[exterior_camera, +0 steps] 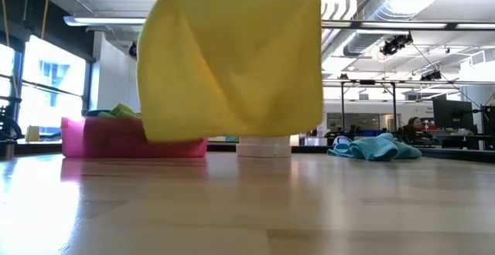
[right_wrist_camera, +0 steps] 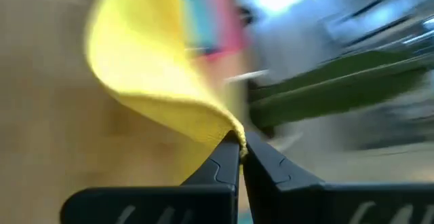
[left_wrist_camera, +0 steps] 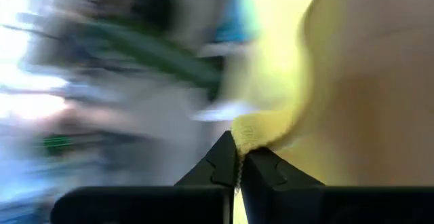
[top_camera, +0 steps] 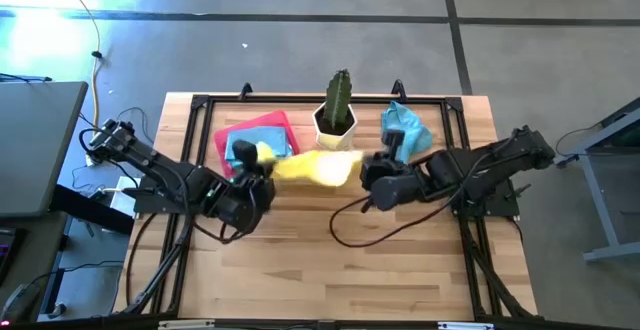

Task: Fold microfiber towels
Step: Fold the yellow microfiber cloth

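I've got the yellow towel (exterior_camera: pixel 232 62) up in the air between both arms, over the middle of the table (top_camera: pixel 330 270), just in front of the cactus pot (top_camera: pixel 337 120). Left tool (left_wrist_camera: pixel 239 173) is pinched tight on one top corner, right tool (right_wrist_camera: pixel 241 157) pinched tight on the other, only a sliver of hem in each.

Risk from here, imo: grips are thin, so if I pull the arms apart too hard a corner could pop out and the towel drops in a heap. If I lower it too far back, the hanging edge could drag on the pot or the pink tray (exterior_camera: pixel 128 139) w/ the other cloths in it. Uneven lowering would leave it skewed on the wood, bad for the fold.

Towel itself: hangs as a near-flat sheet in the low view, bottom edge clear of the table, a soft diagonal crease on the left side. Looks limp and light. Blue towel (top_camera: pixel 405 128) lies crumpled at the back right, well apart.
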`<state>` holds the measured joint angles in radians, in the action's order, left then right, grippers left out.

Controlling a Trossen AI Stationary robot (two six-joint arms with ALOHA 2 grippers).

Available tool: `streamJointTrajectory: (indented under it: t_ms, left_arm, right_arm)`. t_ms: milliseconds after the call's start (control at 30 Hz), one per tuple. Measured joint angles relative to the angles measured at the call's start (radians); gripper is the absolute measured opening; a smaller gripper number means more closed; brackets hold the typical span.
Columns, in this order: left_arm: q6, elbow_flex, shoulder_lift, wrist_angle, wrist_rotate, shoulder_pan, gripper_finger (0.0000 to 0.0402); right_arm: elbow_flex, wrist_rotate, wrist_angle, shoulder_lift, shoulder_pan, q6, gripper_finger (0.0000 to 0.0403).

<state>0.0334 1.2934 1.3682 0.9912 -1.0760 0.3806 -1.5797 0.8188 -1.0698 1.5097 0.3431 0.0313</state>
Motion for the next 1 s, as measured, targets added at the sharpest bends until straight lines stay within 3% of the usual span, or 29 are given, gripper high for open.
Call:
streamJointTrajectory:
  t_ms: [67,133,267,367,500,633,733,1000]
  left_arm:
    - [-0.138,-0.005,0.012,-0.008,0.205,0.019,0.0001]
    - [-0.276,-0.024,0.061,-0.027,0.335,0.040,0.0001]
    - [-0.407,-0.061,0.212,-0.078,0.429,0.113,0.0000]
    - [-0.450,-0.062,0.337,-0.142,0.500,0.167,0.0000]
    - [-0.451,-0.044,0.457,-0.275,0.569,0.209,0.0000]
    - [-0.450,0.030,0.516,-0.300,0.659,0.223,0.0000]
    - [-0.447,0.068,0.515,-0.227,0.668,0.217,0.0000]
    - [-0.363,0.109,0.515,0.015,0.532,0.151,0.0000]
  right_arm:
    - [0.037,-0.183,0.008,0.000,-0.005,0.156,0.0000]
    - [0.119,-0.300,0.064,0.002,0.008,0.270,0.0000]
    - [0.306,-0.463,0.217,0.004,0.090,0.366,0.0000]
    - [0.423,-0.527,0.381,0.004,0.147,0.423,0.0000]
    - [0.523,-0.591,0.583,0.008,0.196,0.435,0.0000]
    - [0.570,-0.701,0.653,0.019,0.211,0.442,0.0000]
    - [0.587,-0.712,0.653,0.018,0.207,0.442,0.0000]
    - [0.586,-0.504,0.571,0.018,0.174,0.373,0.0000]
